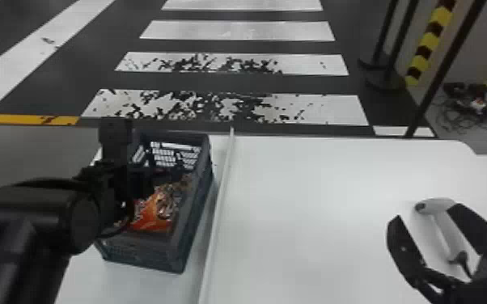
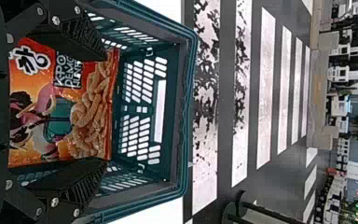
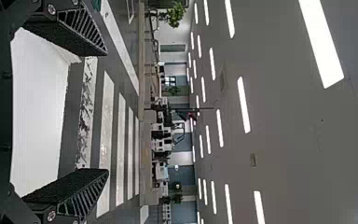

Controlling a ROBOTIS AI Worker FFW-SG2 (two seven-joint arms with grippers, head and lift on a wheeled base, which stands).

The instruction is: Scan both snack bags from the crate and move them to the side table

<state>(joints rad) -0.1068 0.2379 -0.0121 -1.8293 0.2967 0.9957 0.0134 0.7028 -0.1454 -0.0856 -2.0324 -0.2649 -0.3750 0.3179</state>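
In the head view my left gripper (image 1: 123,194) reaches down into the dark crate (image 1: 141,254), beside an orange snack bag (image 1: 155,210). Seen from the left wrist, the gripper (image 2: 103,109) has its fingers spread wide around the snack bag (image 2: 81,121), one on either side, inside the green crate (image 2: 182,112). Whether a second bag lies there I cannot tell. On the right of the white table, my right gripper (image 1: 424,220) is open, its fingers apart and empty, high above the table where a grey-white handheld scanner (image 1: 445,230) lies. The right wrist view shows that gripper (image 3: 106,112) open too.
A pale raised strip (image 1: 218,210) runs along the white table (image 1: 303,210) just right of the crate. Behind the table is a floor with crosswalk stripes (image 1: 234,30). Black poles and a yellow-black striped post (image 1: 428,42) stand at the back right.
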